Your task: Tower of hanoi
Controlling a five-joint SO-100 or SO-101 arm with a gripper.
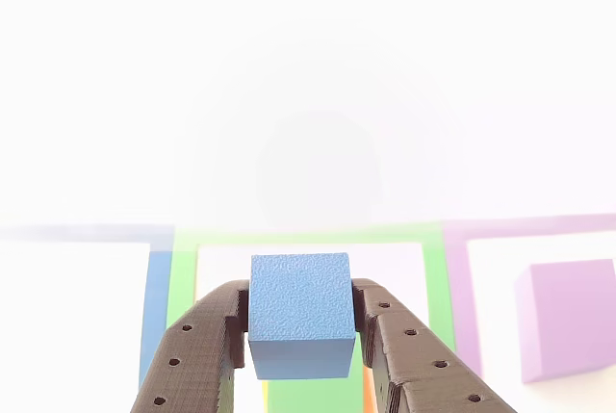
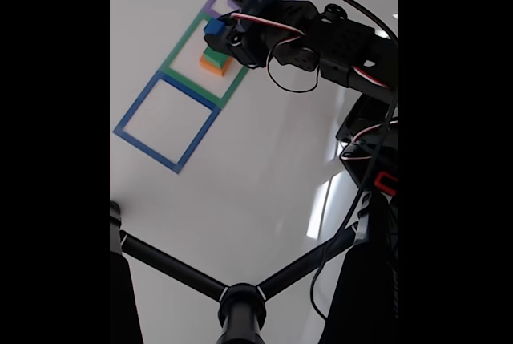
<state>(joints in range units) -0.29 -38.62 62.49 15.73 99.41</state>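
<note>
**A:** Jaws are clamped on the blue cube [image 1: 300, 315], one finger on each side face, so the gripper [image 1: 302, 341] has it square. It's hanging over the green square [image 1: 438, 283], right above the stack [image 2: 216, 62] of green on orange blocks in the fixed view.

**B:** Yeah, I'd say centre it over that stack and come straight down before letting go. The purple cube [image 1: 568, 317] sits in the purple square [image 1: 460, 288], well clear. Blue square [image 2: 167, 121] looks free.
</note>
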